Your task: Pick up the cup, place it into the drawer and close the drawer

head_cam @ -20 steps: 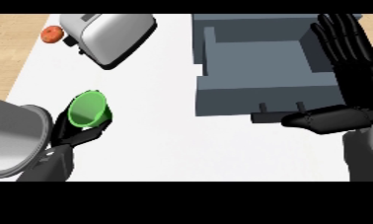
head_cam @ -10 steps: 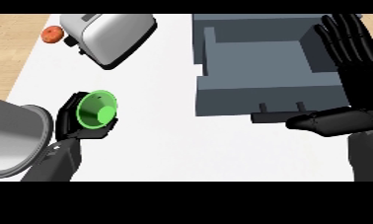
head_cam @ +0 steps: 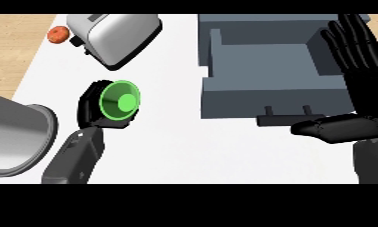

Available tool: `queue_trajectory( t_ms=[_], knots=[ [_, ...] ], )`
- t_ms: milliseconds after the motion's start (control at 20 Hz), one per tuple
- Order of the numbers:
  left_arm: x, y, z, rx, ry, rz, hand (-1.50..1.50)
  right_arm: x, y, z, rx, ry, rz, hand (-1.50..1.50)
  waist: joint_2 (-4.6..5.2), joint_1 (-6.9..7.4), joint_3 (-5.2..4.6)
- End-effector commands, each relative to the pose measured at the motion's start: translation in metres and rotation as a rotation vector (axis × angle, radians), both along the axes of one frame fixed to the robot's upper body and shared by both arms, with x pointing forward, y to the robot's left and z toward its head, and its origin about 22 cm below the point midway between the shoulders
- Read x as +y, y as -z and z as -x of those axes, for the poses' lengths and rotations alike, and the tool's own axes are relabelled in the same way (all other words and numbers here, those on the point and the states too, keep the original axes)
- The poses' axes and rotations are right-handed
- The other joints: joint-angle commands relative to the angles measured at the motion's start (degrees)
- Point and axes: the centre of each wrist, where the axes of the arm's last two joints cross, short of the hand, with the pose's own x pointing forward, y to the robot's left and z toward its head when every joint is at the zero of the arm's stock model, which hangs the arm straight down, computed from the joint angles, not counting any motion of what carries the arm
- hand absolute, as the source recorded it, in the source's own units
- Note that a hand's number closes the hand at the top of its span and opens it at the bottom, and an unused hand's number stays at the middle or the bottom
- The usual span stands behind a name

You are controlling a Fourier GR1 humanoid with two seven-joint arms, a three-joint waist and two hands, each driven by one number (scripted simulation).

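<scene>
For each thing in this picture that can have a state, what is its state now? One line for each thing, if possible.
cup: green, lifted, tipped so its opening faces the camera, held in the left hand.
left hand: curled round the cup.
drawer: pulled open, nothing visible inside.
right hand: open, fingers straight, beside the drawer's right edge, thumb near its handle.
toaster: lying at a slant on the counter, untouched.

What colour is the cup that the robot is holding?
Bright green; the cup, held in the left hand, shows clearly in the head view.
</scene>
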Motion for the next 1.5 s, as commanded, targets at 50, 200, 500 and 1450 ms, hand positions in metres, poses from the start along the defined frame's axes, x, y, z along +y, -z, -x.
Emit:
queue_trajectory(
  t_ms=[50, 200, 500, 1450],
  knots=[
    [-0.027, -0.042, -0.042, -0.13, 0.163, 0.015, 1.5, -0.013, -0.012, 0.011, 0.009, 0.02, 0.008, -1.5, -0.47, 0.35, 0.11],
    [-0.035, -0.066, -0.058, -0.184, 0.21, -0.001, 1.5, -0.008, 0.012, 0.006, 0.014, 0.021, 0.007, -1.5, -0.45, 1.13, 0.15],
    [-0.085, -0.131, -0.088, -0.193, 0.321, -0.036, 1.5, -0.013, 0.013, 0.005, 0.022, 0.053, 0.016, -1.5, -0.56, 1.39, 0.16],
    [-0.237, -0.298, -0.127, 0.044, 0.263, -0.233, 1.5, 0.005, 0.003, -0.005, -0.013, 0.014, 0.014, -1.5, 0.36, -2.4, 0.17]
  ],
)
